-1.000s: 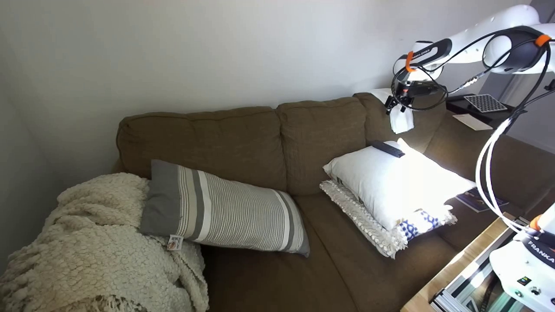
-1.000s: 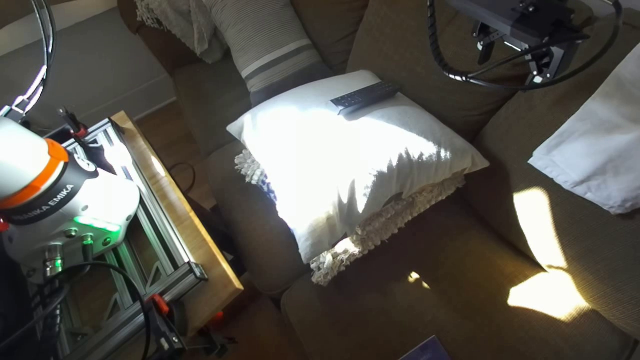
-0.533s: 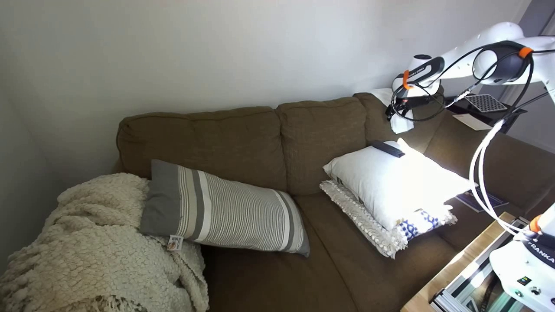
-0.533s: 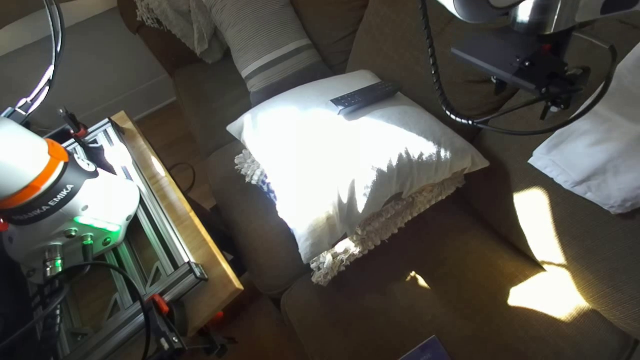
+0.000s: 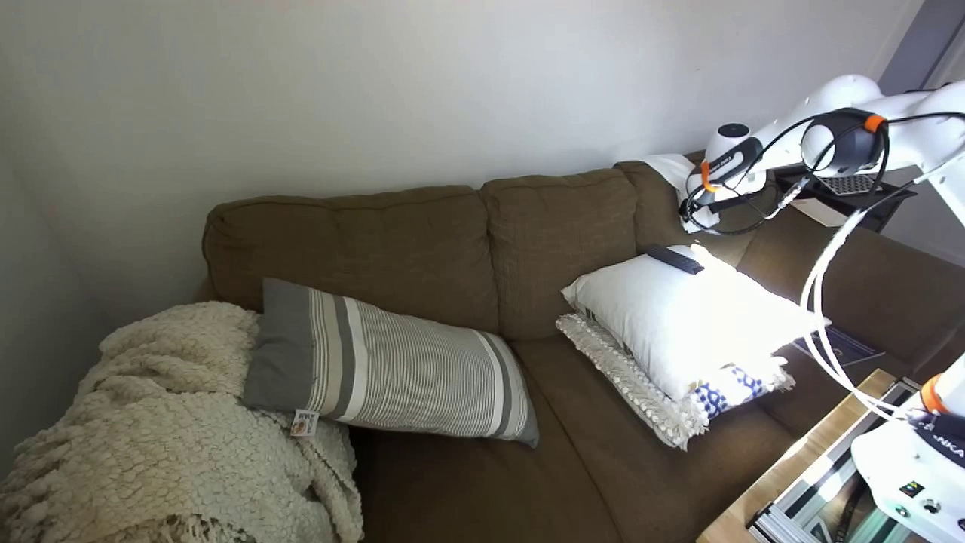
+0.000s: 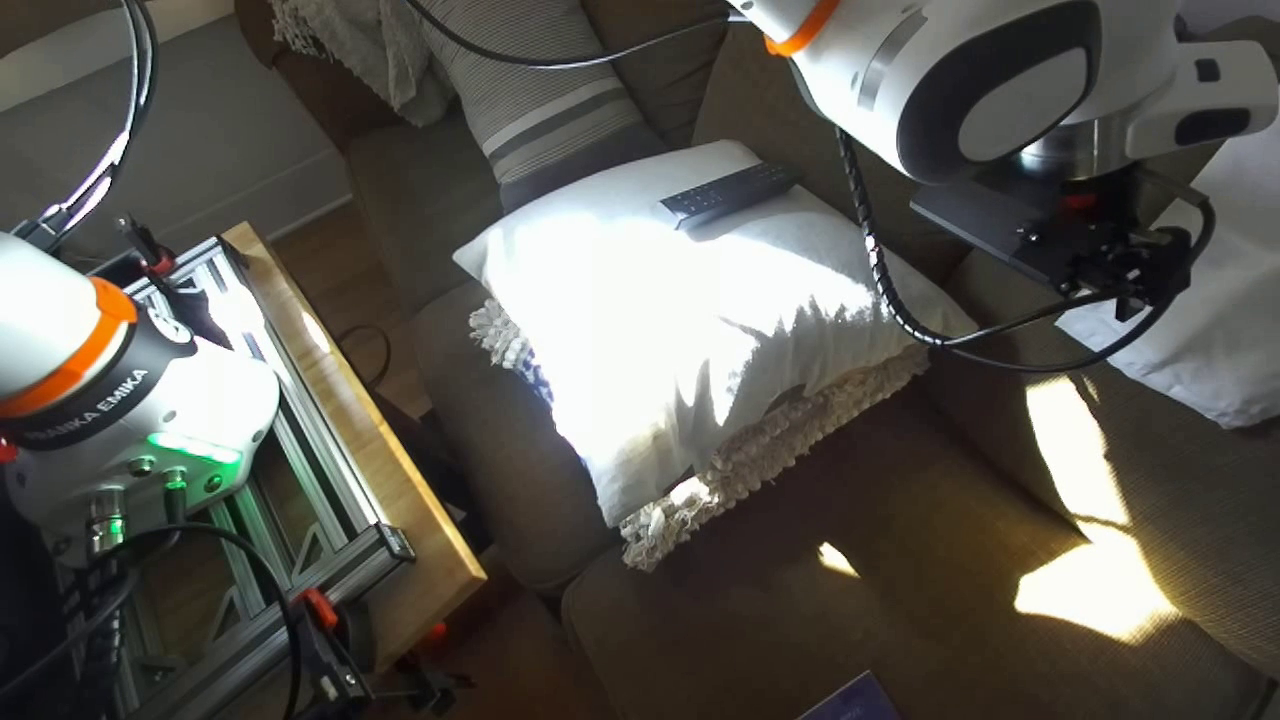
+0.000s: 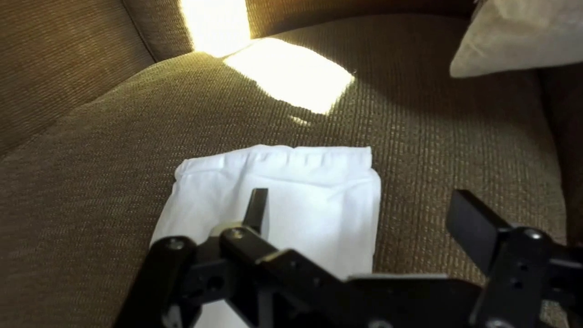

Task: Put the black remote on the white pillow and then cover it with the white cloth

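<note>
In the wrist view the end effector stands wide, astride one side edge of the cloth; contact is unclear. The remote lies on the pillow, apart from both.

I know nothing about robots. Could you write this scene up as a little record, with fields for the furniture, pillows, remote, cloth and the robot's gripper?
Furniture: brown sofa
Pillow stack: white pillow on a blue-printed cushion
Black remote: lying on the white pillow, uncovered
White cloth: draped over the sofa's back
Gripper: open and empty, in front of the cloth; touching or not, unclear
Also there: striped pillow, cream blanket
Left to do: cover the remote with the cloth
</note>
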Tool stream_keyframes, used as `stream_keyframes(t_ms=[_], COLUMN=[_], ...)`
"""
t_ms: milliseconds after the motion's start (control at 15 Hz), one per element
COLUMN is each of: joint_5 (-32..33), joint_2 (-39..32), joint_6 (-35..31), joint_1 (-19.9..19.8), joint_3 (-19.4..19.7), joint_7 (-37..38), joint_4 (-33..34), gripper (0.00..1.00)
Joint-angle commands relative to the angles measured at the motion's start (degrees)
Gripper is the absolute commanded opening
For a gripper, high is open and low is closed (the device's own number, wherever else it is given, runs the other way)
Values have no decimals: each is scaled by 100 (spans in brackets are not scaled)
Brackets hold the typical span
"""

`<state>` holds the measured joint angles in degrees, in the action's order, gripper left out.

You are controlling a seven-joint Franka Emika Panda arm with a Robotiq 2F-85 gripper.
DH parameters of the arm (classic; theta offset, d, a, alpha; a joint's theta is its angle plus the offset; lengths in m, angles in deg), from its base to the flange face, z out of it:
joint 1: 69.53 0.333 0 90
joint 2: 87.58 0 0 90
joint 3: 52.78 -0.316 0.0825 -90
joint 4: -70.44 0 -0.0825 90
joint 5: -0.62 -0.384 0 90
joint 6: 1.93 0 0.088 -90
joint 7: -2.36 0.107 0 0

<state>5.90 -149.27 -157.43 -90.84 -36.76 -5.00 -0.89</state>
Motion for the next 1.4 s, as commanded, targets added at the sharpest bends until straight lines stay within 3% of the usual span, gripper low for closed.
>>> stream_keyframes(t_ms=[0, 267, 867, 933, 1000, 1133, 1333], joint_5=[165, 301, 313, 224, 229, 225, 214], joint_2=[-577, -1073, -1842, -1876, -1936, -2040, -2136], joint_6=[-247, -321, -200, -209, -196, -161, -103], joint_1=[164, 395, 335, 383, 378, 362, 331], joint_3=[377, 874, 1153, 1243, 1292, 1393, 1513], joint_7=[603, 1174, 1743, 1750, 1778, 1855, 1931], joint_4=[530, 1016, 2055, 2061, 2142, 2292, 2473], gripper=[100, 100, 100, 95, 74, 70, 46])
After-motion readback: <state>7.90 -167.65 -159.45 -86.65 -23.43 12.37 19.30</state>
